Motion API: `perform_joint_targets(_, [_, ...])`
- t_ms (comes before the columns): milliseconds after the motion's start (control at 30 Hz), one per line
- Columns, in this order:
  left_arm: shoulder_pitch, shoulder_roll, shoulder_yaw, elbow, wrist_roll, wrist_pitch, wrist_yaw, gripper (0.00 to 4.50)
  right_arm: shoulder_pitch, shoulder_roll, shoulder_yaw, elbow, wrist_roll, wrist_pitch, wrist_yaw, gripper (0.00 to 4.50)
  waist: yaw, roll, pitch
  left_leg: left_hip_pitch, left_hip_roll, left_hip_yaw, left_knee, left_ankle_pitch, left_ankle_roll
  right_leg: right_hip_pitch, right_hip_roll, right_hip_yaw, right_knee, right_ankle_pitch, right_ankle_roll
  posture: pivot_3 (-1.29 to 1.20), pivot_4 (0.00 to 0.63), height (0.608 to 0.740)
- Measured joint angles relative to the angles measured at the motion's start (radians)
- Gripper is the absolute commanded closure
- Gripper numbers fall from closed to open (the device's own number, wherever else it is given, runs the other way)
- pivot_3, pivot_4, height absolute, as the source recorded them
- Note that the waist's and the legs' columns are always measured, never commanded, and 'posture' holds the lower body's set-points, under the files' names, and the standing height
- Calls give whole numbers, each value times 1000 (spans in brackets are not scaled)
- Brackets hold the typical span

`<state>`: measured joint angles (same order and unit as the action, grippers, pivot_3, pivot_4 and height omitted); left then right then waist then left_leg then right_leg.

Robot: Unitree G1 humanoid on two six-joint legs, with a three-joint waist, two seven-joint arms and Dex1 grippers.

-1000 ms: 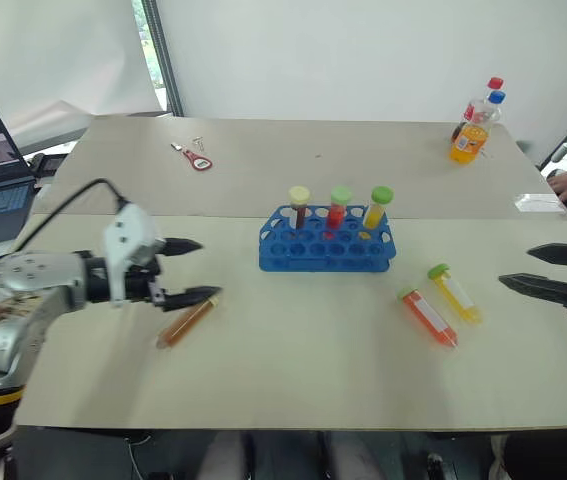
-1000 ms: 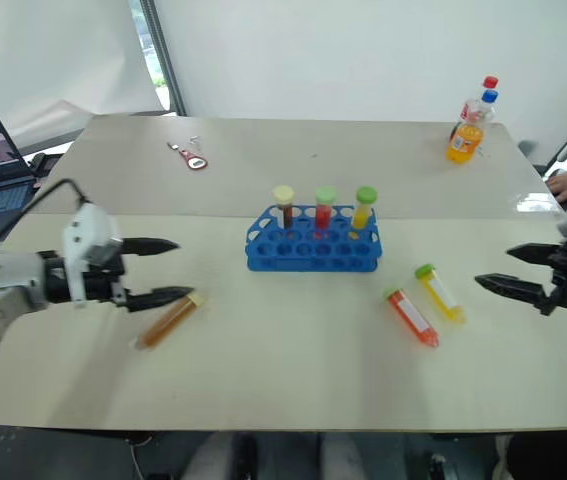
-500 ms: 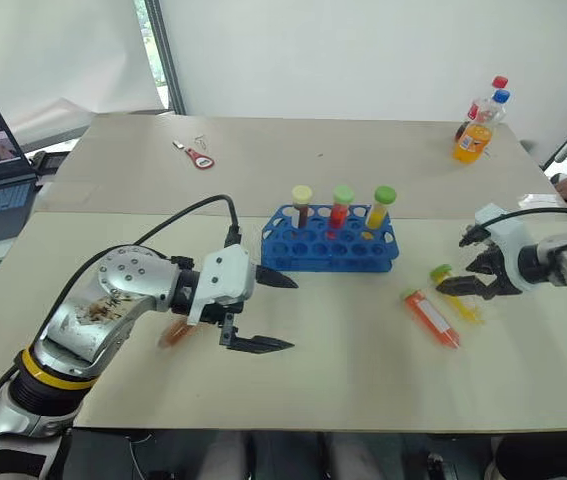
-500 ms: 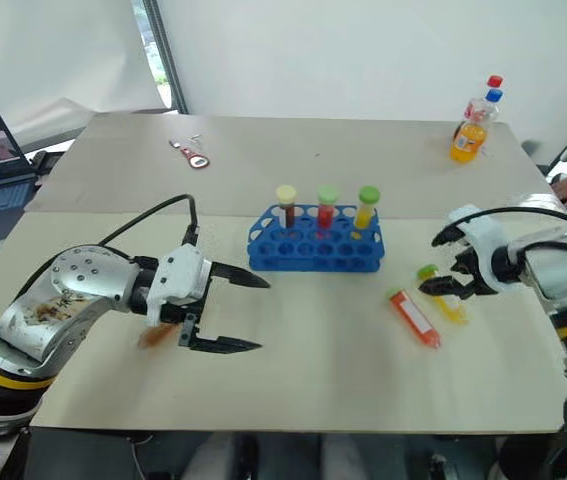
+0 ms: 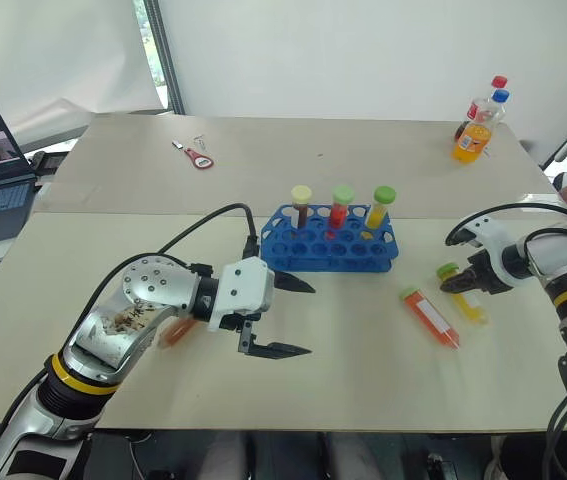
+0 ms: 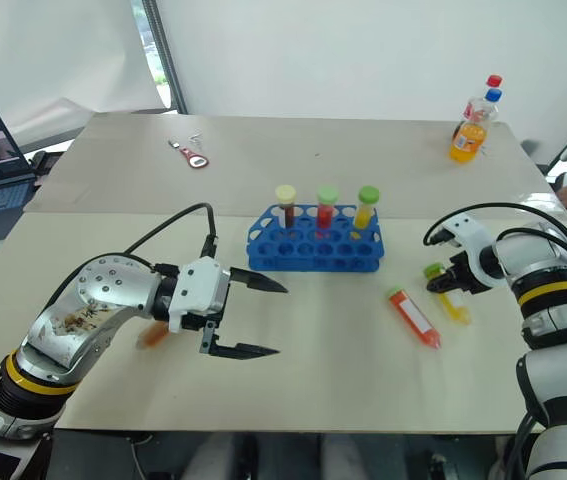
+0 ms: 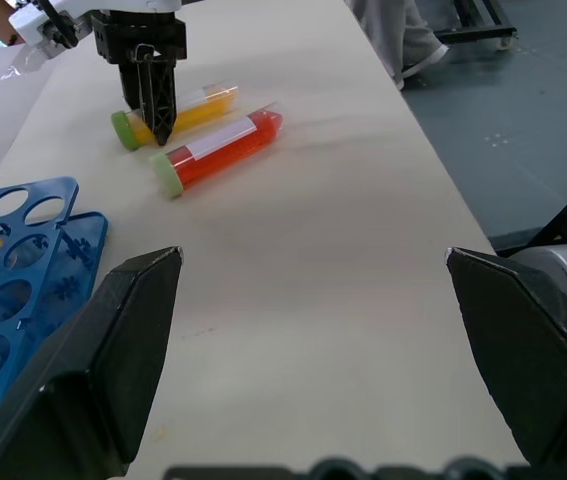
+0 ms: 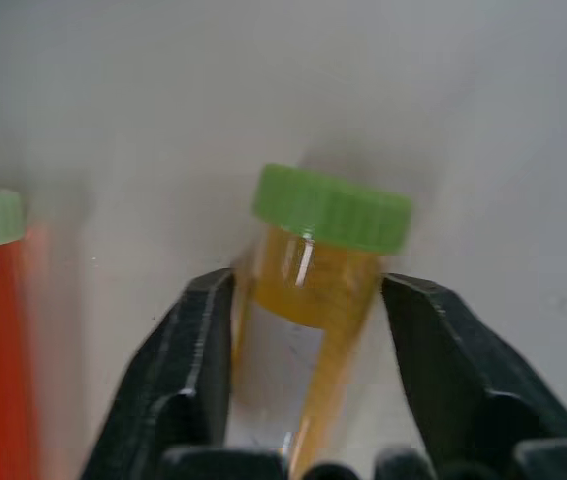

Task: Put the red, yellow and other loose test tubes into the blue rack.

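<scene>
1. The right gripper (image 8: pixel 298 330) has come forward and down over the last second, from the bench's right edge to the yellow test tube (image 5: pixel 463 295), and its fingers are now closing around the tube just below the green cap (image 8: pixel 331 208).
2. In the right wrist view the two black fingers are on both sides of the tube, but it is not yet grasped and is still lying on the bench (image 5: pixel 363 370).
3. The red test tube (image 5: pixel 431 317) is lying just beside the right gripper, untouched.
4. The left gripper (image 5: pixel 285 318) has swung in toward the middle of the bench and is hanging wide open, holding nothing.
5. An orange-brown test tube (image 5: pixel 175 332) is lying behind the left gripper, partly hidden by the arm.
6. The blue rack (image 5: pixel 328 248) is standing between the two grippers, holding three capped tubes.
7. This likely means the pick-up of the yellow tube is starting; lifting it and carrying it to the rack is not yet done.
</scene>
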<state>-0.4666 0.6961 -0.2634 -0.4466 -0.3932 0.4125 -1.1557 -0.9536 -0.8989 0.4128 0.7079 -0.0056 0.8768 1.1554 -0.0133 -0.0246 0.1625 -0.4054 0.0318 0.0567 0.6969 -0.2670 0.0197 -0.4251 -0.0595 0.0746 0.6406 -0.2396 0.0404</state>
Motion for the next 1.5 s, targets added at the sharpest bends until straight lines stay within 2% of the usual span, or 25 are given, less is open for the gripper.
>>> perform_joint_targets(67, [6,0,0,3,4,-7,-1,0,-8,8,-10,6,1,27,1,3495,0,0,0,0,0,0,0,0,0,0,0,0,0,0,0,0,150,740])
perform_joint_targets(200, [6,-24,14,27,5,-31,10,0,-13,14,-87,-18,39,105,-6,3495,2,0,0,0,0,0,0,0,0,0,0,0,0,0,0,0,150,740])
perform_joint_targets(300, [6,-31,48,42,-3,-30,31,0,-7,14,-219,-174,112,172,-32,3495,-1,1,0,0,0,-2,0,0,0,-1,0,0,1,0,0,0,150,740])
perform_joint_targets(400, [9,-32,94,67,-24,-10,54,0,55,32,-395,-434,206,212,-89,3495,-1,1,0,-1,1,-5,-1,0,0,-1,1,-3,1,0,0,0,150,740])
perform_joint_targets(467, [8,-44,130,86,-45,10,77,0,126,121,-542,-626,262,218,-175,3495,0,1,0,-1,1,-9,-1,0,0,0,1,-4,1,0,0,0,150,740])
perform_joint_targets(567, [-2,-63,160,116,-77,30,96,0,249,283,-656,-813,295,142,-320,3496,3,1,0,-2,0,-12,0,0,0,1,0,-4,1,0,0,0,150,740])
perform_joint_targets(633, [-12,-66,170,131,-87,36,96,0,316,372,-672,-863,292,61,-414,3496,8,1,0,-3,-1,-12,2,0,-1,1,-1,-4,2,1,1,0,150,740])
perform_joint_targets(800, [-41,-76,173,151,-104,43,91,0,408,467,-644,-892,239,-170,-555,3497,6,1,0,-3,-2,-10,2,0,-1,0,-1,-4,1,1,2,0,150,740])
perform_joint_targets(1067, [-48,-74,164,155,-104,44,60,0,430,529,-584,-812,189,-385,-652,3499,-4,1,0,-2,-1,-7,1,1,-1,0,0,-4,1,1,1,0,150,740])
perform_joint_targets(1500, [-66,-76,150,148,-105,73,61,0,463,597,-535,-730,163,-558,-752,3501,-4,1,0,-2,-1,-8,1,1,-1,1,0,-4,1,1,1,0,150,740])
